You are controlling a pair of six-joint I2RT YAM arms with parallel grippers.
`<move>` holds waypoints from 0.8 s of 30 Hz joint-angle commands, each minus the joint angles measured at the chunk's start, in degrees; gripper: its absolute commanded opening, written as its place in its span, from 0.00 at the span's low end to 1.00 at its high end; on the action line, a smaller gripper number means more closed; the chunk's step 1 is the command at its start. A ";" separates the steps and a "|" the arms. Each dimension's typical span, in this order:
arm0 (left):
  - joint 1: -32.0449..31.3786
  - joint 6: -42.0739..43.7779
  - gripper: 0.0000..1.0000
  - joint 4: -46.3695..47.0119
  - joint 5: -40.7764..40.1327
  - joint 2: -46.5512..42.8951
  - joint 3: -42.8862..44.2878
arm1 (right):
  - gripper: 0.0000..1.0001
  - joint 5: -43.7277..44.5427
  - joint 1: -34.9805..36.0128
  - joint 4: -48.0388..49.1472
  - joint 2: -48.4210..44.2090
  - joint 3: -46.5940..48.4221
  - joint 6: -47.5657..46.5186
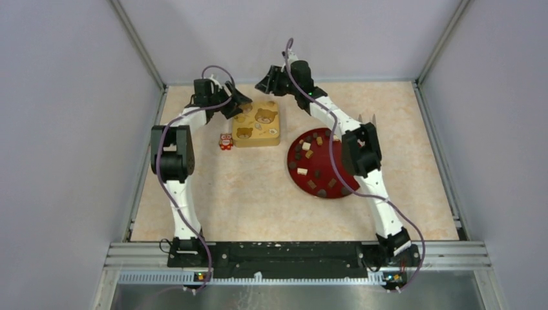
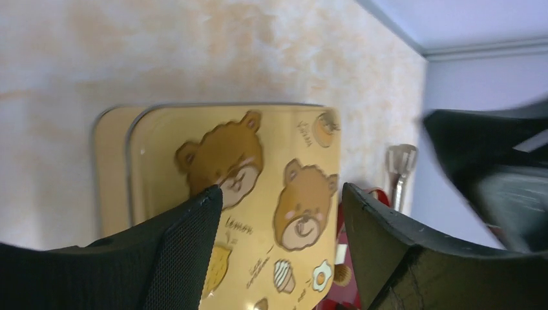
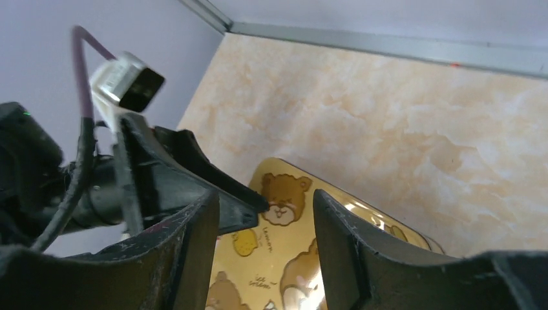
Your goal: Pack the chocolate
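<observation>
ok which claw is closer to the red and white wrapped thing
Left. The left claw sits over the bear tin's far left corner, just beyond the wrapped item; the right claw is farther, past the tin's far edge.

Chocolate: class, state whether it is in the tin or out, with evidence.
Out. The chocolate lies scattered on the red plate, apart from the lidded tin.

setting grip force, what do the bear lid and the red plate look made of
The bear-printed lid is probably thin tinplate with a glossy printed finish: it has a rolled rim and bright glints in the right wrist view. The red plate looks like smooth plastic or glazed ceramic, an even dark red with little shine; which one cannot be told.
</observation>
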 commanded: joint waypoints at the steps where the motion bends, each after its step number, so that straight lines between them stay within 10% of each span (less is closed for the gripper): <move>1: 0.03 -0.72 0.77 1.10 -0.20 6.09 1.09 | 0.54 -1.02 -0.41 -4.57 7.64 4.07 1.01; 24: -0.85 4.66 0.78 -6.06 -0.17 -16.54 -14.02 | 0.55 -3.91 1.63 5.85 -20.05 -29.16 -1.70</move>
